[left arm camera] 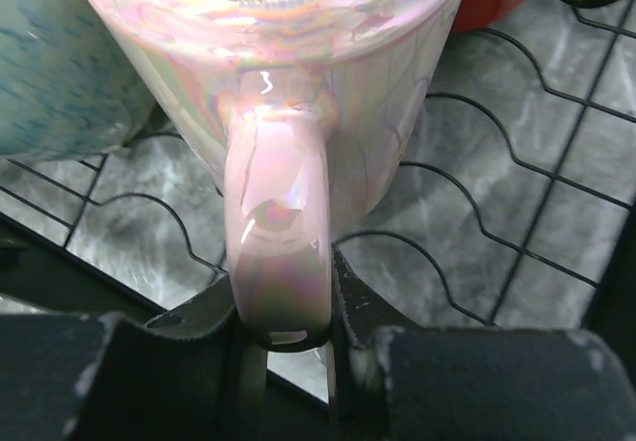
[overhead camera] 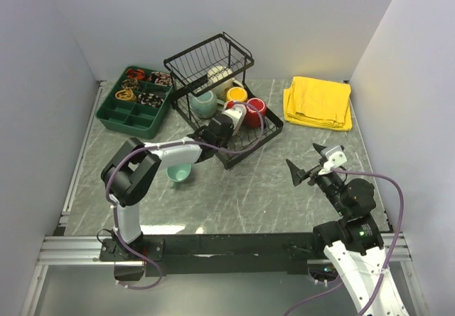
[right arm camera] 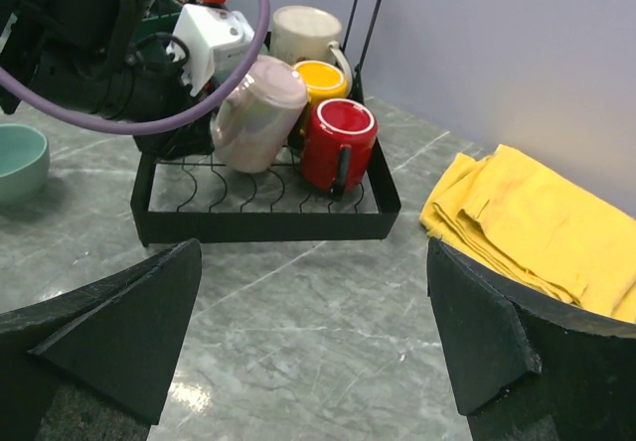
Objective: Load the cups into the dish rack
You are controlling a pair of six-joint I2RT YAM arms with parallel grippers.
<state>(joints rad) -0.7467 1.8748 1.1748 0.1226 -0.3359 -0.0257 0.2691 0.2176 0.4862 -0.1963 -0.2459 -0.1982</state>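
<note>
The left gripper (left arm camera: 283,334) is clamped on the handle of the pale pink, pearly translucent mug (right arm camera: 253,113). Its black fingers (left arm camera: 363,324) press the loop from both sides. The mug hangs over the flat slotted tray of the large black wire dish rack (right arm camera: 258,228), near the middle of the tray. Its long axis is tilted, leaning from low on the arm's side up towards the far right corner of the rack. The raised end looks closed, like a base, so the mouth seems to face down at the wires. The handle points back along the arm towards the near left. Whether the lower end touches the tray I cannot tell.

Just beside it stand the glossy red mug (right arm camera: 338,143), mouth down, and behind that the yellow mug (right arm camera: 320,78). The cream mug (right arm camera: 303,34) sits under the raised basket end. The larger grey-green mug (overhead camera: 204,104) is in the tray at the pink one's left.

The small teal mug (overhead camera: 179,174) stands mouth up on the grey marbled table (overhead camera: 249,195), outside the rack, below the left forearm.

The right gripper (right arm camera: 313,332) hangs over bare table with its jaws spread wide and nothing between them, well apart from the rack. A folded yellow cloth (overhead camera: 318,102) lies at the far right.
</note>
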